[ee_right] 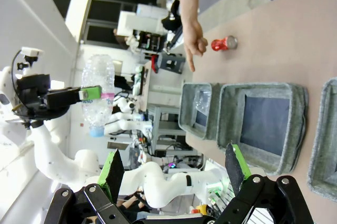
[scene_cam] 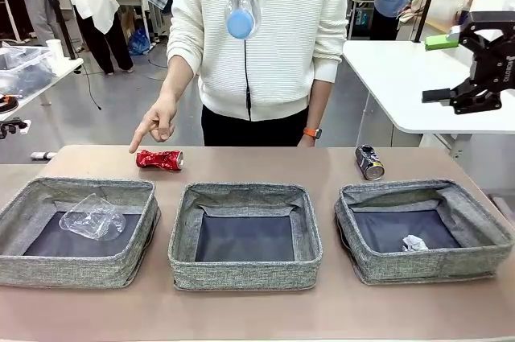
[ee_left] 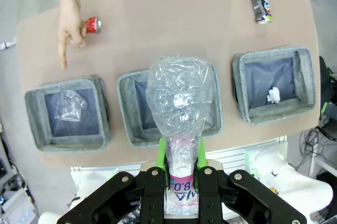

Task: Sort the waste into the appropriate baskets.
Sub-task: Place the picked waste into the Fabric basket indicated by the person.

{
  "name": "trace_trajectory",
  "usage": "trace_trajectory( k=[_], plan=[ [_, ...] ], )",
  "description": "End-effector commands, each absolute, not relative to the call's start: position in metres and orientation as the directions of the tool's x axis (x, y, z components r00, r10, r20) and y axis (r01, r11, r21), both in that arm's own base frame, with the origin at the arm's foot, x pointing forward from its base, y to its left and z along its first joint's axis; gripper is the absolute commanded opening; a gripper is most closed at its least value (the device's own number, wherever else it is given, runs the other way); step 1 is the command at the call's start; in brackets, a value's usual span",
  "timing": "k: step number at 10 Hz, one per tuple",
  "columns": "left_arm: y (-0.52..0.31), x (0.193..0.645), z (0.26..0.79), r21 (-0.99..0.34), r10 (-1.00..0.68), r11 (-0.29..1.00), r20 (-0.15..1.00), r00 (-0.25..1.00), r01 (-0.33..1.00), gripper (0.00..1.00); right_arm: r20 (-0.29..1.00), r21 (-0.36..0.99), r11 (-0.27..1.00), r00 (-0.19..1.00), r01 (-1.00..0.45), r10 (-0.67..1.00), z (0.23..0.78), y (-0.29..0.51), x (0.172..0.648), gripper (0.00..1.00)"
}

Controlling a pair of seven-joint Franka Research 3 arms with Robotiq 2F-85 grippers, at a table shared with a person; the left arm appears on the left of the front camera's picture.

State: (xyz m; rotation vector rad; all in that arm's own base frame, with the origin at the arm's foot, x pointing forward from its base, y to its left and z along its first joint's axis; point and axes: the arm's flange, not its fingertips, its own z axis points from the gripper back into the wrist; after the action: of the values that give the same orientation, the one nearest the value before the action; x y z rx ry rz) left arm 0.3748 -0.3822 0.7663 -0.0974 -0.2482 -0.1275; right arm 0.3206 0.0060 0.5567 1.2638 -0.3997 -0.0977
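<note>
We take the step in hand to be the transport of the bottle to a basket. The tabletop (scene_cam: 257, 166) carries three grey baskets in a row: left basket (scene_cam: 48, 268), middle basket (scene_cam: 241, 273), right basket (scene_cam: 426, 268). The left pincer (ee_left: 181, 155) pinches the bottle (ee_left: 181, 103) at its labelled end and holds it high over the tabletop, roughly in line with the middle basket. The right pincer (scene_cam: 441, 68) hangs spread and empty beyond the right basket. A plastic cup (scene_cam: 92, 217) lies in the left basket. The person's hand (scene_cam: 157, 125) points down beside the red can (scene_cam: 159, 159); the dark can (scene_cam: 369, 162) lies behind the right basket, which holds a paper ball (scene_cam: 414, 243). We judge that the next move calls for carrying the bottle over the left basket, lowering it, then spreading the pincer.
</note>
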Motion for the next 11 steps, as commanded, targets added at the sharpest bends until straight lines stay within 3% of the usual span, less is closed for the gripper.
trace_trajectory(
  k=[1,3,4,6,9,11],
  plan=[
    [-0.382,0.375,0.766,-0.080,-0.114,0.987,0.251,0.961,0.138,0.22,0.220,0.944,0.303,0.931,-0.128,-0.292,0.560,0.007,0.321,1.00],
    [-0.326,0.372,0.706,0.088,-0.169,0.985,0.283,0.944,0.150,0.22,0.220,0.944,0.303,0.931,-0.128,-0.292,0.560,0.007,0.321,1.00],
    [-0.285,0.369,0.680,0.061,-0.110,0.994,0.303,0.947,0.096,0.22,0.220,0.944,0.303,0.931,-0.128,-0.292,0.560,0.007,0.321,1.00],
    [-0.196,0.346,0.608,-0.085,0.010,0.996,0.196,0.980,0.007,0.22,0.220,0.944,0.303,0.931,-0.128,-0.292,0.560,0.007,0.321,1.00],
    [-0.118,0.334,0.536,-0.113,0.177,0.980,0.127,0.976,-0.164,0.22,0.220,0.944,0.303,0.931,-0.128,-0.292,0.560,0.007,0.321,1.00],
    [-0.090,0.342,0.498,-0.137,0.276,0.957,0.141,0.951,-0.257,0.22,0.220,0.944,0.303,0.931,-0.128,-0.292,0.560,0.007,0.321,1.00]
  ],
)
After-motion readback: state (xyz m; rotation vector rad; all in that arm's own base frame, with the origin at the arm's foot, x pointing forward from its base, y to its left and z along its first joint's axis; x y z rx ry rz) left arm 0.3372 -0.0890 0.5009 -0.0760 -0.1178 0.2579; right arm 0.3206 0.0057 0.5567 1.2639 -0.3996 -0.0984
